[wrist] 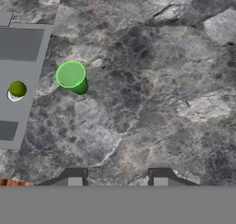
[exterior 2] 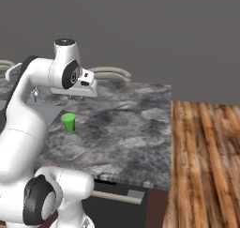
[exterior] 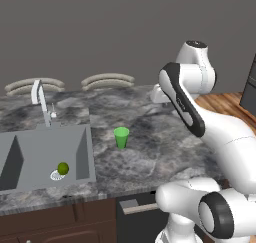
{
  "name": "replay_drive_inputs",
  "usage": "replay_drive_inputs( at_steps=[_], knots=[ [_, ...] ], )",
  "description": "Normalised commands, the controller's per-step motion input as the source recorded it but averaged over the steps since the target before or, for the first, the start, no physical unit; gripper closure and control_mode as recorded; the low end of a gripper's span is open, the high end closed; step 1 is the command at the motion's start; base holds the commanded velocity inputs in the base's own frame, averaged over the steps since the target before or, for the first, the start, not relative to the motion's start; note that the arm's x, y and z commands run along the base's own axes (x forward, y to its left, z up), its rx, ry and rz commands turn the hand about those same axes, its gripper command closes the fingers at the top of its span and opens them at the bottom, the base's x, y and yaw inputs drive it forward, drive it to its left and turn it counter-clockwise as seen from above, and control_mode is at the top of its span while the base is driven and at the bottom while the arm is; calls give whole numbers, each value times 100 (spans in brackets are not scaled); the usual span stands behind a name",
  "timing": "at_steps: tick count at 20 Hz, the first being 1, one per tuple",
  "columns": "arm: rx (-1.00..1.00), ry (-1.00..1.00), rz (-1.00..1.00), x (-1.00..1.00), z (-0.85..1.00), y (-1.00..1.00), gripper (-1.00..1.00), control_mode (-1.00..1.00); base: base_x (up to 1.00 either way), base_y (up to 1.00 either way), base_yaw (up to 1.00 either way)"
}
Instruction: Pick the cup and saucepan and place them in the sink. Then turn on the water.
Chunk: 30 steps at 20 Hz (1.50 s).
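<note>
The bright green cup (exterior: 121, 137) (exterior 2: 69, 122) (wrist: 71, 77) stands upright on the dark marble counter, just right of the sink (exterior: 35, 157) (wrist: 18, 48). My gripper (exterior 2: 76, 96) (wrist: 117, 179) hovers high above the counter, in front of and to the right of the cup, pointing down. Its fingertips (wrist: 73, 178) stand apart with nothing between them, so it is open. The slim silver faucet (exterior: 42, 103) rises behind the basin. The saucepan is out of view.
A small yellow-green ball (exterior: 63, 168) (wrist: 17, 88) lies on the sink's drain. Two curved beige pieces (exterior: 107, 80) sit along the back wall. The counter ends at the right, where wooden floor (exterior 2: 206, 152) begins. A dark block (exterior: 249, 87) stands far right.
</note>
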Motion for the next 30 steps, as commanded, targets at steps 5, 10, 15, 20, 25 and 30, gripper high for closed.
replay_drive_inputs(
  at_steps=[5, 10, 15, 20, 25, 30],
  knots=[
    [0, 3, 0, 0, 0, 0, -100, -100, 0, 0, 0],
    [0, 9, 0, 0, -15, 1, -100, -100, 0, 0, 0],
    [0, 11, 0, 1, -25, 19, -100, -100, 0, 0, 0],
    [0, 16, -1, 10, -15, 27, -100, -100, 0, 0, 0],
    [0, 9, 0, 18, -18, 20, -100, -100, 0, 0, 0],
    [0, 2, 0, 19, -26, 15, -100, -100, 0, 0, 0]
  ],
)
